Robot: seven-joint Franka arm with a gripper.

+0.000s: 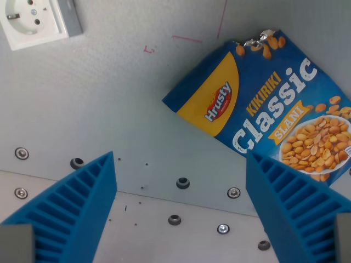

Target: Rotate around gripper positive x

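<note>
My gripper [181,161] is open and empty. Its two blue ribbed fingers show at the bottom of the wrist view, one at the left [77,205] and one at the right [290,205]. They hang above a grey metal table [109,98]. A blue and yellow peanut bag [269,109], printed "Hrusty Kikiriki Classic Slani", lies flat and tilted at the wrist view's right. Its lower edge runs behind the right finger. The gap between the fingers holds only bare table.
A white wall socket [35,22] on a grey plate sits at the top left. Several screws and bolt holes [182,183] dot the table along a seam between two plates. Faint red pen marks [186,38] lie near the top middle.
</note>
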